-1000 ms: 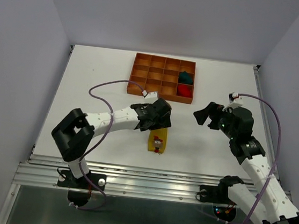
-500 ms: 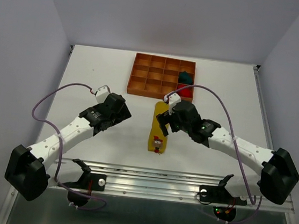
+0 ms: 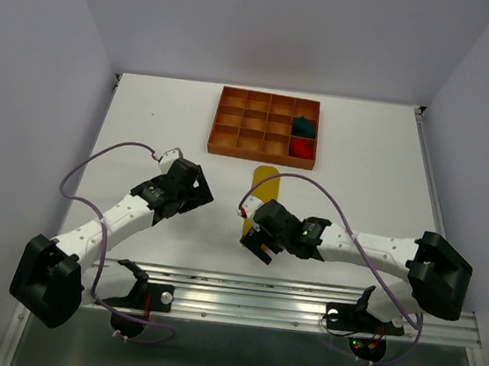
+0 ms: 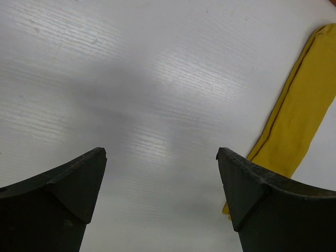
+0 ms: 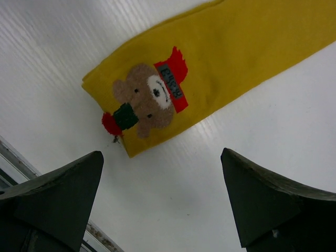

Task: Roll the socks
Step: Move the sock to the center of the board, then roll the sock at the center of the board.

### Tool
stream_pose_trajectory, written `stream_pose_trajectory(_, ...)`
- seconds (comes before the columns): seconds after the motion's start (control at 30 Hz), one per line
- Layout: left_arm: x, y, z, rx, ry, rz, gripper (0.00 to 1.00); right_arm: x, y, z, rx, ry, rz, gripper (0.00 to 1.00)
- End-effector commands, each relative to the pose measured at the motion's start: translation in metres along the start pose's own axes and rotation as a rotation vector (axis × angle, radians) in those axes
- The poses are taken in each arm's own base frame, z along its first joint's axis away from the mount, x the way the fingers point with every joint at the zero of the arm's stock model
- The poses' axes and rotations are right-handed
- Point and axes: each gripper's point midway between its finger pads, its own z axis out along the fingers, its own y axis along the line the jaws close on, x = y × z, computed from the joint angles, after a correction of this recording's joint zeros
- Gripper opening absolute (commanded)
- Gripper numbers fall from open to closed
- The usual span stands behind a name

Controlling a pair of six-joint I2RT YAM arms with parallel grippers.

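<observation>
A yellow sock (image 3: pixel 264 183) lies flat and stretched out on the white table, its bear-patterned near end (image 5: pixel 152 100) just ahead of my right gripper (image 3: pixel 259 240). That gripper hovers open over the bare table beside the sock's end, its fingers (image 5: pixel 58 194) holding nothing. My left gripper (image 3: pixel 197 192) is open to the left of the sock, apart from it. The sock's edge (image 4: pixel 302 110) shows at the right of the left wrist view. A rolled dark teal sock (image 3: pixel 302 125) and a rolled red sock (image 3: pixel 301 147) sit in the tray's right-hand compartments.
The orange-brown compartmented tray (image 3: pixel 260 158) stands at the back centre, just beyond the yellow sock's far end. The table's metal front rail (image 3: pixel 259 291) runs close behind the right gripper. Purple cables loop above both arms.
The left gripper has pulled off the yellow sock to the left. The right arm has swung in from the right and come down to the sock's near end. Both stayed open.
</observation>
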Motion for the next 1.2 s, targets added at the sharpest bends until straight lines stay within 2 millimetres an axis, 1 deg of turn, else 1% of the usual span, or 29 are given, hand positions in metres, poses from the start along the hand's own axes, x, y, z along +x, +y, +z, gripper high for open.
stream_pose_trajectory(0.0, 0.002, -0.005, 0.005, 0.032, 0.003, 0.032, 0.99, 0.008, 0.004, 0.000, 0.030, 0.059, -0.008, 0.99)
stream_pose_trajectory(0.07, 0.004, -0.008, 0.007, 0.038, 0.016, 0.041, 0.99, 0.001, 0.007, 0.001, 0.022, 0.028, -0.011, 0.95)
stream_pose_trajectory(0.13, 0.005, -0.007, 0.010, 0.026, 0.025, 0.046, 0.99, -0.004, 0.014, 0.003, 0.000, -0.009, -0.017, 0.92)
stream_pose_trajectory(0.2, 0.005, -0.007, 0.012, 0.020, 0.027, 0.048, 0.99, -0.004, 0.018, 0.003, -0.024, -0.016, -0.019, 0.89)
stream_pose_trajectory(0.23, 0.007, -0.006, 0.014, 0.016, 0.033, 0.050, 0.99, -0.007, 0.020, 0.002, -0.024, -0.028, -0.025, 0.84)
stream_pose_trajectory(0.27, 0.008, -0.006, 0.015, 0.013, 0.040, 0.052, 0.99, -0.009, 0.021, 0.002, -0.029, -0.041, -0.028, 0.81)
stream_pose_trajectory(0.4, 0.008, -0.009, 0.016, 0.016, 0.049, 0.056, 0.99, -0.002, 0.029, 0.008, -0.064, -0.020, -0.034, 0.74)
stream_pose_trajectory(0.47, 0.008, -0.011, 0.015, 0.025, 0.049, 0.057, 0.99, 0.000, 0.031, 0.011, -0.072, -0.009, -0.037, 0.68)
stream_pose_trajectory(0.5, 0.007, -0.012, 0.015, 0.030, 0.050, 0.058, 0.99, 0.001, 0.031, 0.013, -0.070, -0.005, -0.044, 0.68)
stream_pose_trajectory(0.57, 0.007, -0.013, 0.015, 0.035, 0.051, 0.060, 0.99, 0.000, 0.031, 0.016, -0.069, -0.010, -0.052, 0.63)
stream_pose_trajectory(0.6, 0.008, -0.013, 0.015, 0.034, 0.052, 0.060, 0.99, -0.001, 0.030, 0.016, -0.058, -0.014, -0.054, 0.62)
stream_pose_trajectory(0.63, 0.007, -0.013, 0.015, 0.032, 0.053, 0.058, 0.99, -0.003, 0.030, 0.017, -0.056, -0.024, -0.054, 0.58)
stream_pose_trajectory(0.67, 0.008, -0.013, 0.015, 0.033, 0.053, 0.058, 0.99, -0.003, 0.030, 0.018, -0.056, -0.027, -0.058, 0.56)
stream_pose_trajectory(0.8, 0.010, -0.012, 0.015, 0.036, 0.062, 0.057, 0.99, 0.001, 0.029, 0.025, -0.045, -0.026, -0.069, 0.55)
stream_pose_trajectory(0.87, 0.011, -0.011, 0.015, 0.033, 0.064, 0.058, 0.99, 0.003, 0.030, 0.030, -0.041, -0.017, -0.075, 0.50)
stream_pose_trajectory(0.97, 0.012, -0.010, 0.016, 0.030, 0.069, 0.059, 0.99, 0.006, 0.035, 0.032, -0.069, -0.009, -0.074, 0.46)
stream_pose_trajectory(1.03, 0.012, -0.010, 0.016, 0.030, 0.069, 0.058, 0.99, 0.008, 0.038, 0.034, -0.078, -0.004, -0.071, 0.41)
stream_pose_trajectory(1.1, 0.013, -0.011, 0.015, 0.034, 0.071, 0.062, 0.99, 0.010, 0.039, 0.036, -0.081, 0.001, -0.071, 0.39)
stream_pose_trajectory(1.13, 0.013, -0.010, 0.015, 0.034, 0.074, 0.061, 0.99, 0.012, 0.040, 0.038, -0.086, 0.009, -0.071, 0.35)
stream_pose_trajectory(1.17, 0.012, -0.011, 0.014, 0.037, 0.071, 0.062, 0.99, 0.014, 0.042, 0.038, -0.095, 0.015, -0.072, 0.32)
